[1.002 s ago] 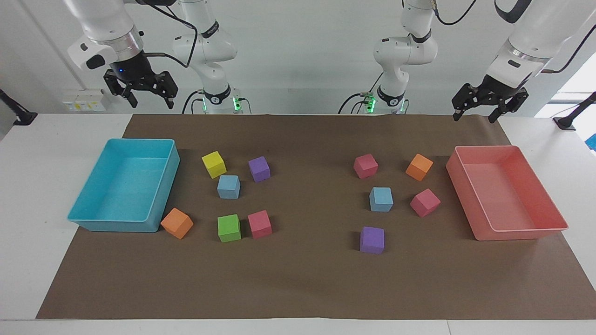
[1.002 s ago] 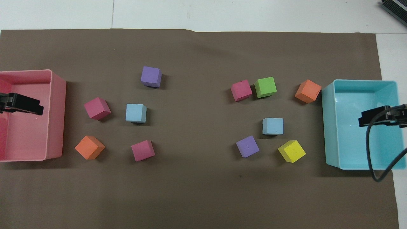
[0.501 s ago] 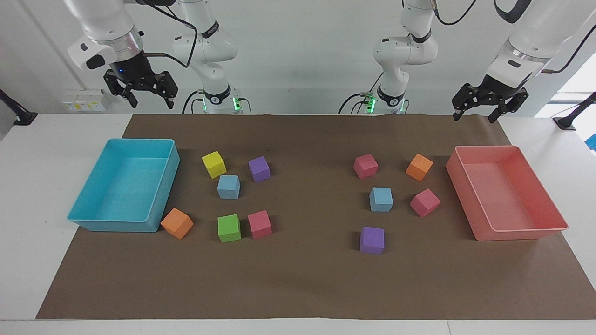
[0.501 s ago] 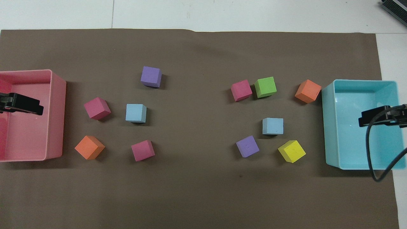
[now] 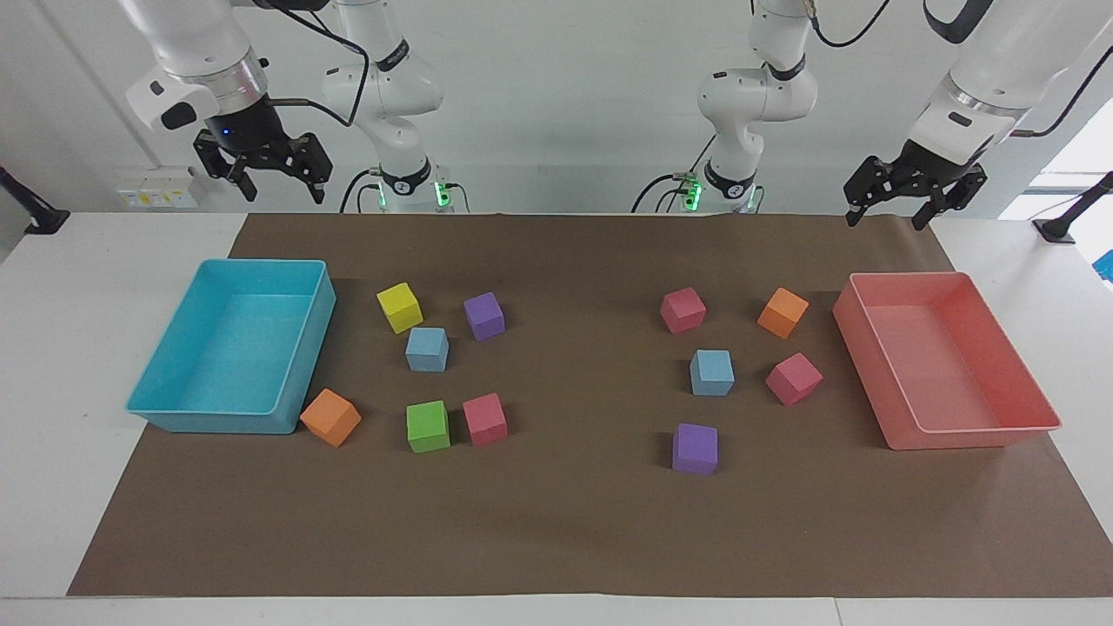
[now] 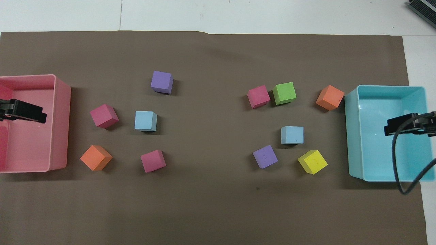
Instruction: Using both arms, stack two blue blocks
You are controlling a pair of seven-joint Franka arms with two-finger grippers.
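Two light blue blocks lie apart on the brown mat. One blue block (image 5: pixel 427 349) (image 6: pixel 292 134) sits among the cubes toward the right arm's end, between a yellow cube (image 5: pixel 400 307) and a green cube (image 5: pixel 428 426). The other blue block (image 5: pixel 712 372) (image 6: pixel 145 121) lies toward the left arm's end, beside a pink cube (image 5: pixel 793 378). My right gripper (image 5: pixel 283 191) (image 6: pixel 405 124) hangs open and empty high over the turquoise tray (image 5: pixel 300 382). My left gripper (image 5: pixel 885 217) (image 6: pixel 24 114) hangs open and empty high over the pink tray (image 5: pixel 896 417). Neither touches a block.
Other cubes lie around the blue ones: purple (image 5: pixel 483 315), pink (image 5: pixel 485 419) and orange (image 5: pixel 330 417) toward the right arm's end; pink (image 5: pixel 683 310), orange (image 5: pixel 783 312) and purple (image 5: pixel 695 449) toward the left arm's end. A cable (image 6: pixel 396 163) loops over the turquoise tray.
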